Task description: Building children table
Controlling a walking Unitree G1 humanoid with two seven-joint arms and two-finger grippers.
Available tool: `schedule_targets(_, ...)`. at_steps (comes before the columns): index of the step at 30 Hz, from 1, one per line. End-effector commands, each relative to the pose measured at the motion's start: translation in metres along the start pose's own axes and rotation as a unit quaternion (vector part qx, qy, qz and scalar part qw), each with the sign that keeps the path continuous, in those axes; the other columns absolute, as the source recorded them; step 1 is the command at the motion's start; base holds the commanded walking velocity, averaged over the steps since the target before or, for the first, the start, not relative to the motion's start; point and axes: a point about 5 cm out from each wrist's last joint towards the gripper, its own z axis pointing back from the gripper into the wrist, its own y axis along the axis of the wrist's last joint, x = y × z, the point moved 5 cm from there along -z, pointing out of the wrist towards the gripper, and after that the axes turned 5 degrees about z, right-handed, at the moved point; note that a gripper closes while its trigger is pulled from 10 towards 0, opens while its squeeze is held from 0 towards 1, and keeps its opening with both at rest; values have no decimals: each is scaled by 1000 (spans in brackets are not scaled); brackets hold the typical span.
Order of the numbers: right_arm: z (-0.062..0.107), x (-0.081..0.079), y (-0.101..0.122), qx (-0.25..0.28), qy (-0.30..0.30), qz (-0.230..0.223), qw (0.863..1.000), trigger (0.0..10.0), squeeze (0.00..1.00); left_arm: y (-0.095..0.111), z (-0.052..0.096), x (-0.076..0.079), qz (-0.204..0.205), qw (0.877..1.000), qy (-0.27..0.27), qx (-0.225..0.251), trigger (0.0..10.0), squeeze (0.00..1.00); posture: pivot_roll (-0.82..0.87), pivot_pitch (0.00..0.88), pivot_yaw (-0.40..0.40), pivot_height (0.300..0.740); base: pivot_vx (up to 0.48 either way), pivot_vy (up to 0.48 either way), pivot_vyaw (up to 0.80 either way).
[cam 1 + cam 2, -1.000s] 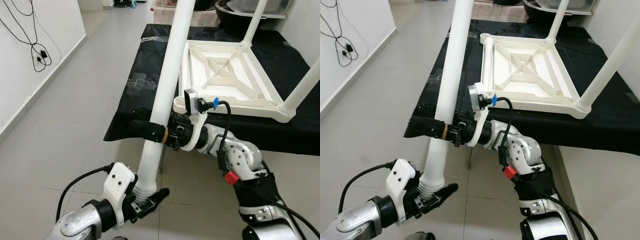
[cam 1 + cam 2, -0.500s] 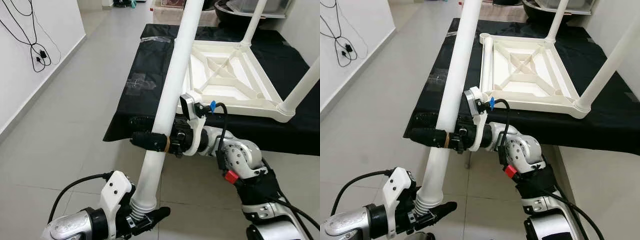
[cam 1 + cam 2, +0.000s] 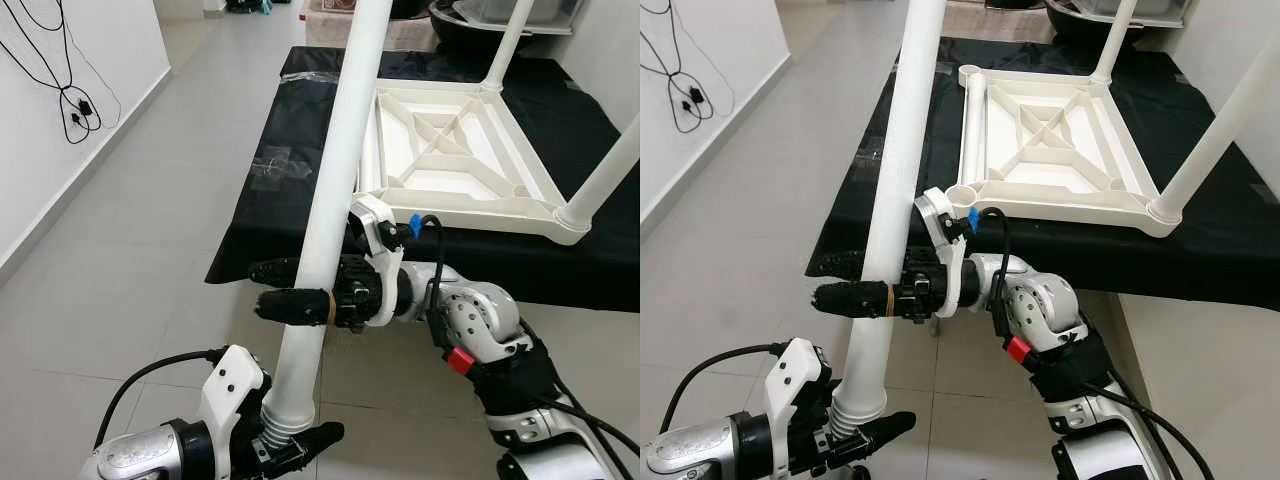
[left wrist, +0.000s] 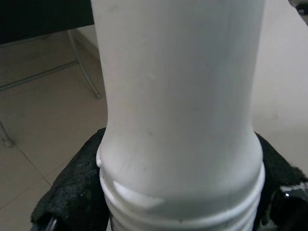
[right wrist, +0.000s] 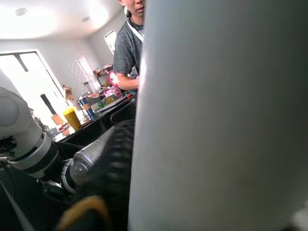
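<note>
A long white table leg (image 3: 340,170) stands nearly upright in front of me, and both grippers hold it. My left gripper (image 3: 295,440) is shut on its ribbed, threaded lower end (image 4: 183,211), over the floor. My right gripper (image 3: 262,288) is shut on the leg's middle, with one black finger behind it and one in front. The white table top (image 3: 450,150) lies upside down on a black-covered bench (image 3: 270,190). Two legs (image 3: 605,180) stand in it. Its near left corner socket (image 3: 962,195) is open, just right of the held leg.
Grey tiled floor (image 3: 150,250) stretches along the bench's left side to a white wall with hanging black cables (image 3: 75,110). Boxes and a dark tub stand beyond the bench's far end. A person in a grey shirt (image 5: 126,53) shows in the right wrist view.
My right gripper has come lower and nearer to me along the leg, away from the table top's corner. The leg's tilt barely changed. The left gripper shifted slightly.
</note>
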Motion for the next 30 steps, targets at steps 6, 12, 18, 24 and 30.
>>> schedule_targets(6, -6, -7, 6, 4, 26, 2, 1000, 0, 0, -6, 1, 8, 2, 1000, -21, -15, 10000, 0, 130, 164, -29, 740, 0, 0, 0)
schedule_targets(12, -6, -6, 7, 7, 24, 3, 1000, 0, 0, -10, 1, 0, 1, 1000, 0, -28, 10000, 0, 128, 165, -31, 740, 0, 0, 0)
schedule_targets(18, -6, -5, 10, 13, 18, 6, 1000, 0, 0, -9, 0, -4, 3, 1000, 14, -22, 10000, 1000, 127, 162, -32, 740, 0, 0, 0)
schedule_targets(24, -3, 5, 22, 27, -11, 30, 999, 0, 0, -4, -1, -15, -19, 999, 48, -9, 10000, 1000, 127, 153, -33, 740, 0, 0, 0)
schedule_targets(30, 5, 20, 35, 43, -60, 53, 996, 0, 0, -3, 1, -26, -27, 996, 81, -4, 10000, 0, 128, 138, -31, 740, 0, 0, 0)
